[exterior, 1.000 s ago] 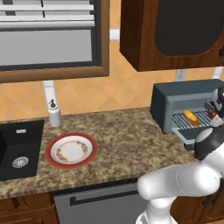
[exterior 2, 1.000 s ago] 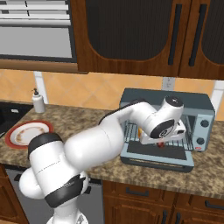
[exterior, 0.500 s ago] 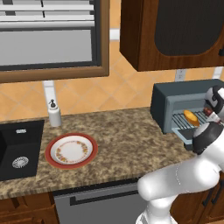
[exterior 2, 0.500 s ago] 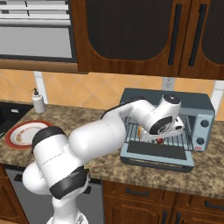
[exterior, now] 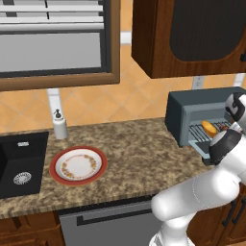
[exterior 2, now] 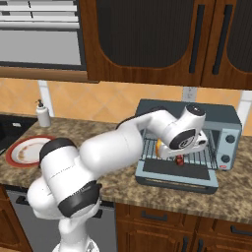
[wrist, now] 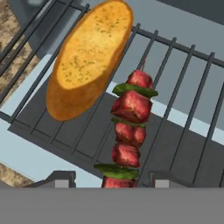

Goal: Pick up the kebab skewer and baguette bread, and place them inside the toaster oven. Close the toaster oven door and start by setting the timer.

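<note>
Now the gripper (wrist: pixel 111 180) hangs just over the wire rack (wrist: pixel 183 87) inside the toaster oven (exterior 2: pixel 189 142). Its two fingertips (wrist: pixel 61 178) stand apart on both sides of the kebab skewer (wrist: pixel 129 131), but I cannot tell if they touch it. Just beside the skewer, the baguette bread (wrist: pixel 89 59) lies on the same rack. The toaster oven door (exterior 2: pixel 177 178) hangs open.

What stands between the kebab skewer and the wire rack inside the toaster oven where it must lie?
Nothing visible does. The thin kebab skewer of red meat chunks and green pieces already lies over the bars of the wire rack in the grey-blue toaster oven, beside the golden oval baguette bread. The claw sits at its near end.
</note>
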